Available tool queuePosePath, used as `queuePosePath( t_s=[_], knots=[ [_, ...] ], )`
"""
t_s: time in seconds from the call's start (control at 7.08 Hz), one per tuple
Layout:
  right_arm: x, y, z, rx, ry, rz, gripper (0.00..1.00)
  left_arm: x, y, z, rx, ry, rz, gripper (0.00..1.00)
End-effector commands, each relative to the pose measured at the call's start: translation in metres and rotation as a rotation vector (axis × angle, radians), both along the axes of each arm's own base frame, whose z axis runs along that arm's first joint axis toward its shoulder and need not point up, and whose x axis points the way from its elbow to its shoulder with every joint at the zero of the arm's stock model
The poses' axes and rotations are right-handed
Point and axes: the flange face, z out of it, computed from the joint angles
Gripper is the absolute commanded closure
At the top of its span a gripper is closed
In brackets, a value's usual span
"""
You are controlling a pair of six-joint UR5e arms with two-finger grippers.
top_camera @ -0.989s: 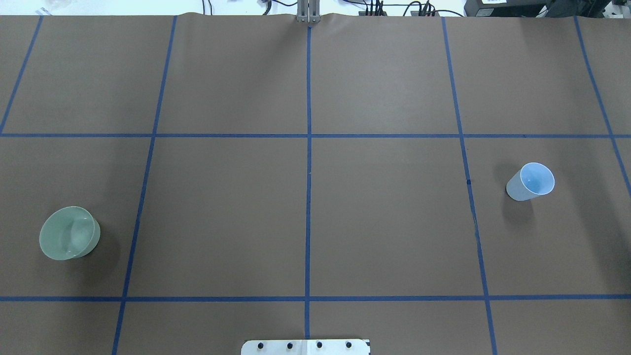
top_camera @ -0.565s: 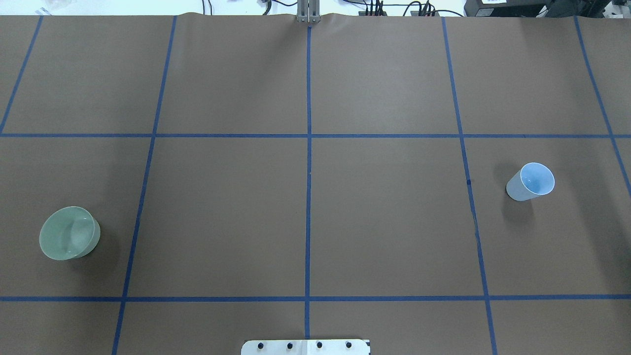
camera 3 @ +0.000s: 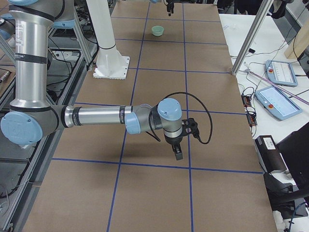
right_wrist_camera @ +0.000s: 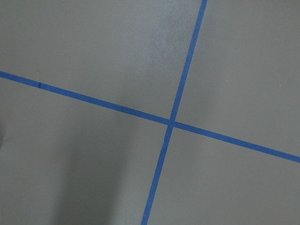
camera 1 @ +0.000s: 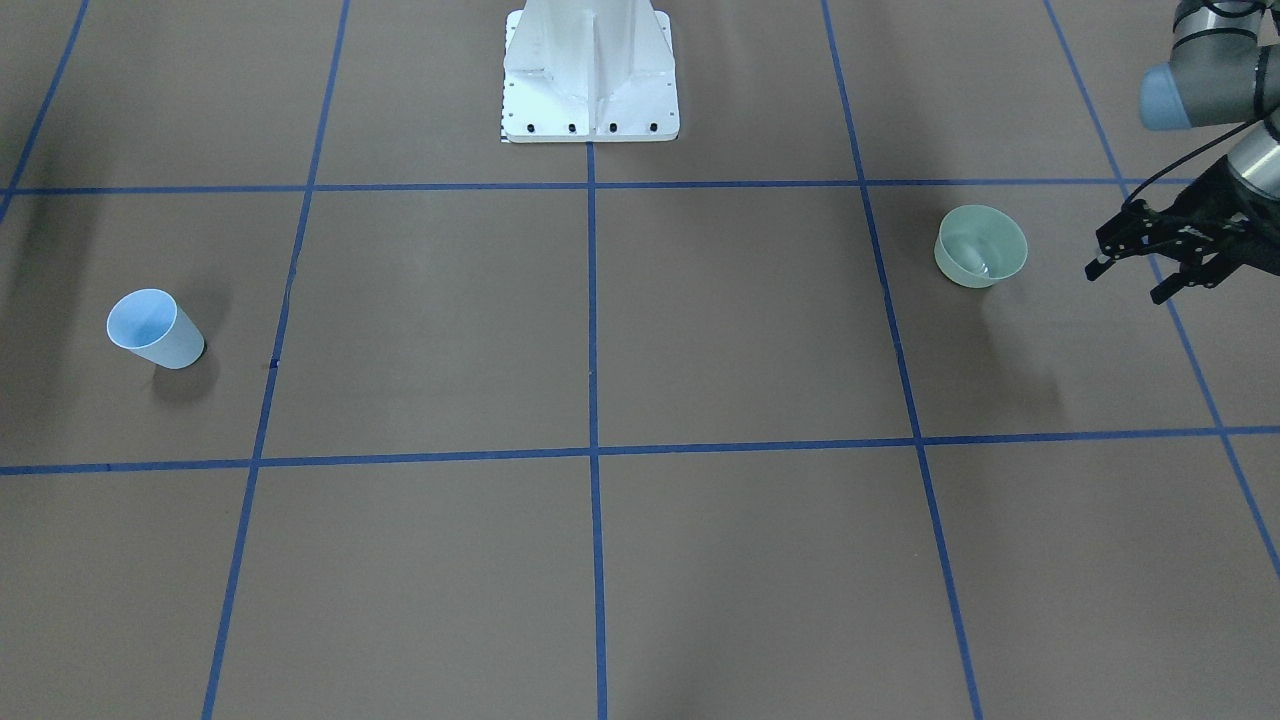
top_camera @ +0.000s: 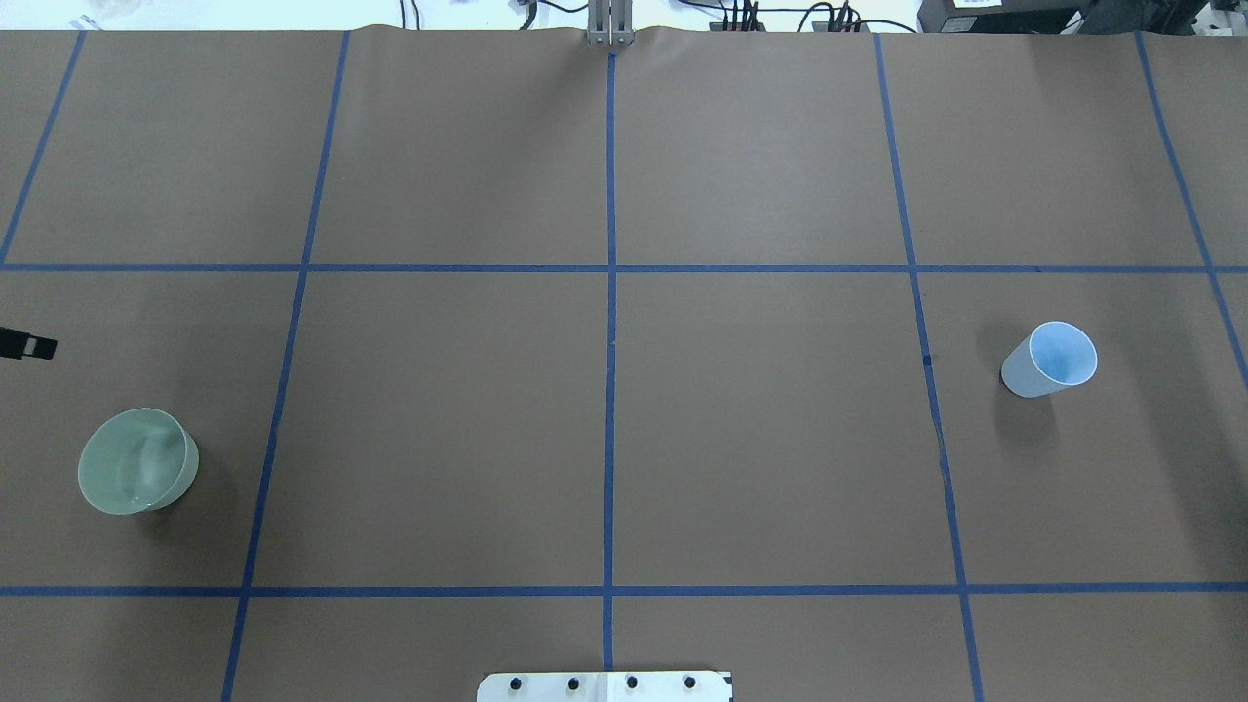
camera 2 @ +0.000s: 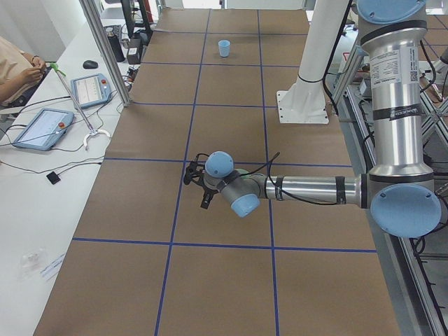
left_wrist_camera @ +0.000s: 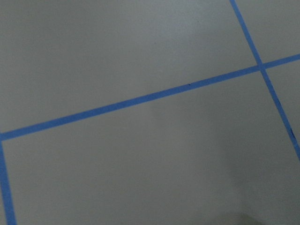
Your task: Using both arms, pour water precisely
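A pale green bowl (top_camera: 136,460) stands at the table's left; it also shows in the front view (camera 1: 980,247), with a faint white glint inside that may be water. A light blue cup (top_camera: 1051,359) stands upright at the right (camera 1: 150,328). My left gripper (camera 1: 1128,283) is open and empty, above the table just outside the bowl. One fingertip (top_camera: 29,345) shows at the overhead view's left edge. My right gripper (camera 3: 177,153) hangs over the table's right end, far from the cup; it is open.
The brown table cover (top_camera: 760,439) carries a grid of blue tape lines. The white bolted pedestal (camera 1: 590,70) stands at the robot's edge. Both wrist views show only bare cover and tape. Tablets and cables lie on the side benches (camera 2: 42,126).
A black fingertip of my left gripper has come into the overhead view at its left edge, beyond the bowl. The bowl and cup have not moved.
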Motion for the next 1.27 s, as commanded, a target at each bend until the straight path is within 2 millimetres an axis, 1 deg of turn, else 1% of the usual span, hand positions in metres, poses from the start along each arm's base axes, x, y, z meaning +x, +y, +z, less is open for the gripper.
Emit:
queuePosePath(
  t_s=[0.0,0.14,0.28,0.42,0.56,0.71,0.99,1.13],
  knots=[
    [0.0,0.0,0.0,-0.002,0.0,0.001,0.0,0.039,0.024,-0.006,-0.013,-0.009,0.011,0.0],
    [0.0,0.003,0.003,-0.007,0.001,0.0,0.0,0.031,0.041,-0.011,-0.006,-0.008,0.021,0.0],
    [0.0,0.004,0.004,-0.011,-0.002,0.0,0.0,0.033,0.064,-0.011,0.004,-0.027,0.044,0.0],
    [-0.001,0.007,0.006,-0.013,-0.009,-0.003,0.0,0.047,0.078,-0.006,0.027,-0.059,0.058,0.0],
    [-0.001,0.007,0.006,-0.013,-0.01,-0.003,0.0,0.057,0.083,-0.005,0.03,-0.072,0.063,0.01],
    [0.0,0.007,0.006,-0.013,-0.008,-0.002,0.0,0.063,0.086,-0.005,0.016,-0.071,0.069,0.07],
    [-0.001,0.009,0.008,-0.018,-0.009,-0.003,0.0,0.067,0.087,-0.002,0.007,-0.075,0.076,0.26],
    [0.0,0.01,0.009,-0.021,-0.009,-0.002,0.0,0.069,0.086,-0.001,0.002,-0.077,0.076,0.37]
  ],
)
